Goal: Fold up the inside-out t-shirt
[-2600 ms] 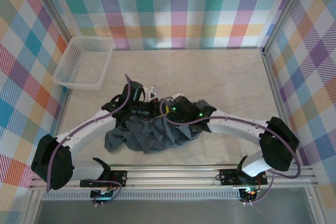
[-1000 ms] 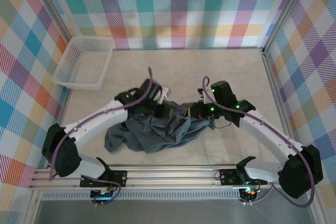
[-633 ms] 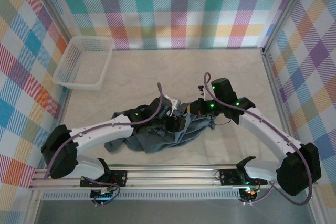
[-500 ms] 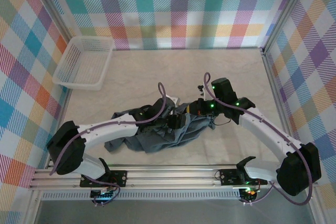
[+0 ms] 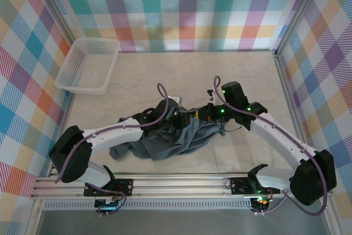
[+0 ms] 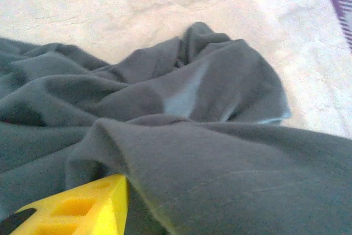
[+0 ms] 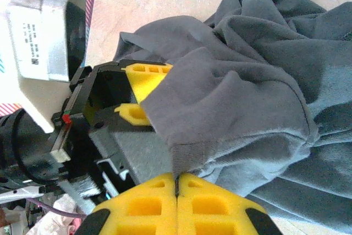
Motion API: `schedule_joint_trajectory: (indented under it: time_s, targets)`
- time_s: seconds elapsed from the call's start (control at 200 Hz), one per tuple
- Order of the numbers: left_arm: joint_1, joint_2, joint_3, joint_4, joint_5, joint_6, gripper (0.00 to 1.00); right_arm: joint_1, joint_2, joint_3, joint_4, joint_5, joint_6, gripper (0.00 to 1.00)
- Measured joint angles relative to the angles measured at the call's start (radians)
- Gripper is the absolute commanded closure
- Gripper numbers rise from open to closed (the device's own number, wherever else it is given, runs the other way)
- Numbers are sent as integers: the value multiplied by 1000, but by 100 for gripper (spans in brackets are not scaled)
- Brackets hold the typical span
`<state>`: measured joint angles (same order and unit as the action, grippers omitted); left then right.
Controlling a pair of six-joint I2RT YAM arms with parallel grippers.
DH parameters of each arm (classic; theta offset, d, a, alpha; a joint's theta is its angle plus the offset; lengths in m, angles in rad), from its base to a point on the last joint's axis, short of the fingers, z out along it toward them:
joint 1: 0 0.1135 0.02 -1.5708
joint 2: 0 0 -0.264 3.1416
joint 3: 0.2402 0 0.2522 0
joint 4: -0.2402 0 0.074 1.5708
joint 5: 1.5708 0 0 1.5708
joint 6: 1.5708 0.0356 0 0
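The inside-out t-shirt (image 5: 165,142) lies crumpled in a slate blue-grey heap at the table's middle. My right gripper (image 5: 200,115) is at the heap's upper right. Seen from the right wrist, my right gripper (image 7: 177,184) is shut on a hem of the t-shirt (image 7: 258,81), and the cloth rises from the yellow pads. My left gripper (image 5: 185,120) sits close beside it, facing it. In the right wrist view my left gripper (image 7: 138,94) has its yellow fingers apart, a fold draped over them. One yellow finger (image 6: 82,208) shows in the left wrist view; the t-shirt (image 6: 220,169) covers the other.
A white mesh basket (image 5: 88,64) stands at the back left against the checked wall. The metal rail (image 5: 181,182) with both arm bases runs along the near edge. Pale tabletop (image 5: 247,81) surrounds the heap.
My left gripper has come down beside the right gripper, and its fingers now stand wider apart. The right gripper has closed and risen.
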<state>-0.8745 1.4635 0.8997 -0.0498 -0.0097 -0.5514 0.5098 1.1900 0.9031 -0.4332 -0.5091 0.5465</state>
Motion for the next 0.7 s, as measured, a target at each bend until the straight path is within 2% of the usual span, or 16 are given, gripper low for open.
schedule_joint_trajectory:
  time_s: [0.225, 0.43, 0.7]
  targets:
    - [7, -35, -26, 80, 80, 33, 49, 0, 0, 0, 0, -11, 0, 100]
    - [26, -28, -18, 52, 64, 34, 53, 0, 0, 0, 0, -12, 0, 100]
    - [44, 113, 70, -73, -5, -24, 58, 0, 0, 0, -6, -8, 8, 100]
